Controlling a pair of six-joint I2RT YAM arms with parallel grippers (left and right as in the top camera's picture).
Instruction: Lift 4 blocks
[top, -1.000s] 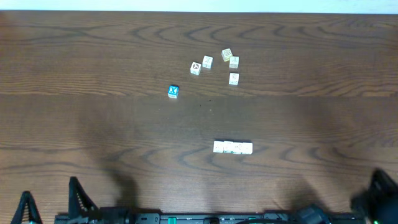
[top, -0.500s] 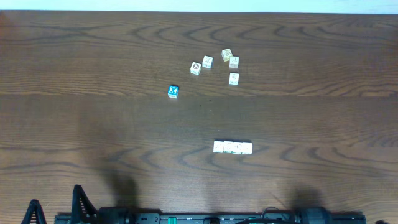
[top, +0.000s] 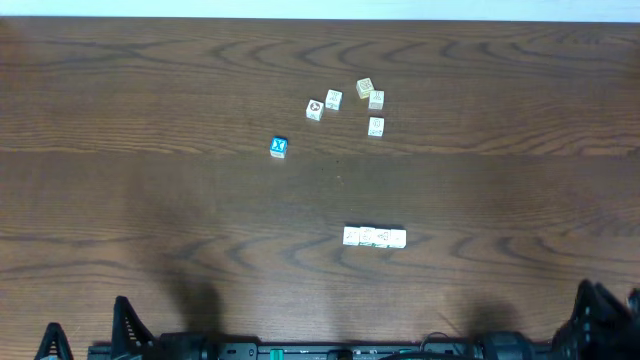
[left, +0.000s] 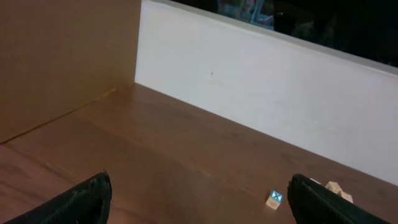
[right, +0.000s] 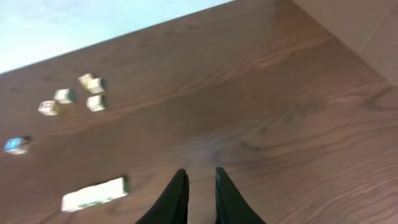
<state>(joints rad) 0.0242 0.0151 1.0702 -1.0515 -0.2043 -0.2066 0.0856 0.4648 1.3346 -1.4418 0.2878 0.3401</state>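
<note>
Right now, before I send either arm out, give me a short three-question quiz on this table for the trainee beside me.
1. True or false: the blue cube touches the row of cream blocks.
2. What does the left gripper hold? A) a cream block B) the blue cube C) nothing; it stands wide open
3. How many cubes make up the loose cluster at the far side, counting the red-marked cube?
Key: 1 false, they lie well apart; 2 C; 3 five.
</note>
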